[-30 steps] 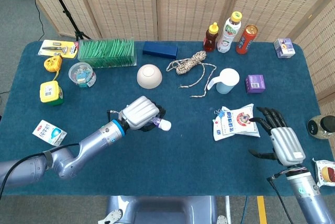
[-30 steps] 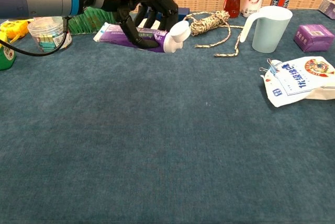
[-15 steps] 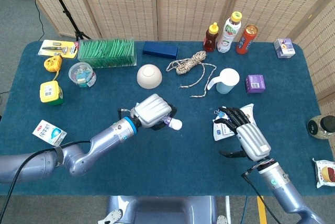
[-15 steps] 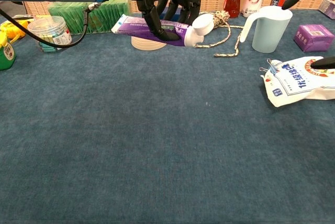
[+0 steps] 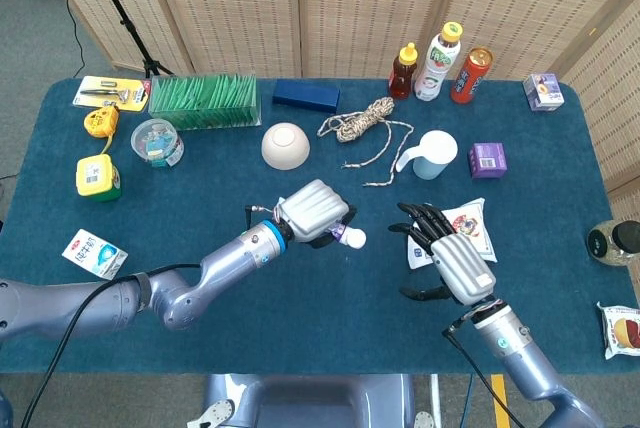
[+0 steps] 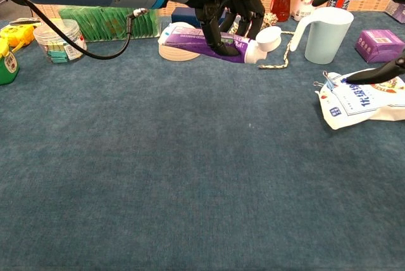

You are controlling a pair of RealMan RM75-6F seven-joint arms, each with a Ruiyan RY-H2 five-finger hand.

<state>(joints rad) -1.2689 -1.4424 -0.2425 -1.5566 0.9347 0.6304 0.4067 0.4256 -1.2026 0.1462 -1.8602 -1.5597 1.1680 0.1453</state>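
Above the middle of the blue surface [image 5: 330, 318], the left hand [image 5: 318, 212] clamped a purple tube [image 6: 212, 38] around its soft, light body, white cap [image 6: 268, 35] pointing right; gripping near the stiffer cap end looked safest. The right hand [image 5: 452, 258] hovered nearby, fingers spread, empty.

Your purple toothpaste tube [image 6: 218, 38] with its white cap [image 6: 268, 36] lies nearly level in the air above the blue cloth, cap end toward your right and a little lower in the chest view. It hangs clear of the table, in front of the white bowl [image 5: 284, 144].
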